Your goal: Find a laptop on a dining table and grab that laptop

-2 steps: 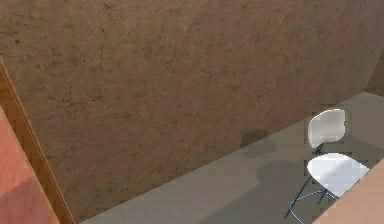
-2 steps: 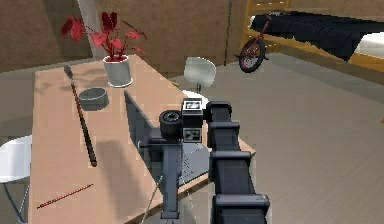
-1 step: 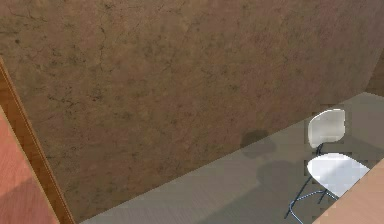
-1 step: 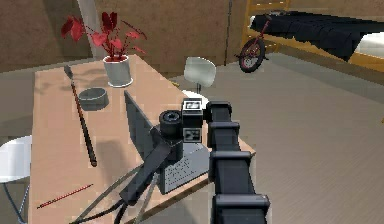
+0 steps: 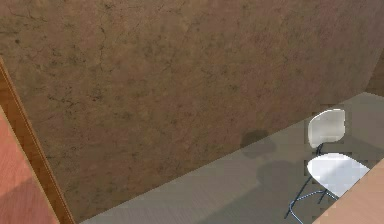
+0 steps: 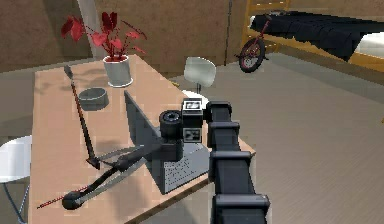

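Finding: the laptop (image 6: 185, 170) stands open on the desk (image 6: 55, 125), at the edge nearest my arm. My end effector (image 6: 158, 148) is at the laptop, and I cannot tell whether it holds anything. A red-leaved potted plant (image 6: 115, 50) stands near the desk's far edge, with a dark bowl (image 6: 93, 97) just beside it. A white chair (image 6: 200, 72) stands beyond that edge.

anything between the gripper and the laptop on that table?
Nothing visible does. The gripper is right at the open laptop on the table; whether they touch can't be told. The potted plant, dark bowl and long dark sticks lie toward the arm side view's left, off the line.
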You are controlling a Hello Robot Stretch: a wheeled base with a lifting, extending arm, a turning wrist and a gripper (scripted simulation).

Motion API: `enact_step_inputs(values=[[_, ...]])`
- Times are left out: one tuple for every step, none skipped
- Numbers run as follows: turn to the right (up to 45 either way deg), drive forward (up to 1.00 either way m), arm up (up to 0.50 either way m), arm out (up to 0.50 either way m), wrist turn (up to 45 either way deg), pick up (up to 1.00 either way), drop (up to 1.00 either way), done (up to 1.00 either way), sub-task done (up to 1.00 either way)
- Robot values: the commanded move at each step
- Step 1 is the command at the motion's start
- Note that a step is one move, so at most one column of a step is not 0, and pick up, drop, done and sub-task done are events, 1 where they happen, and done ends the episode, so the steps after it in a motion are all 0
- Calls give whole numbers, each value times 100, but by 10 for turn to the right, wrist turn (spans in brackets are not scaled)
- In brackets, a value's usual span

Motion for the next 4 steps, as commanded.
enact_step_inputs(values=[[0,0,0,0,450,0,0,0,0],[0,0,0,0,210,0,0,0,0],[0,0,0,0,0,100,0,0,0],[0,0,6,0,0,0,0,0,0]])
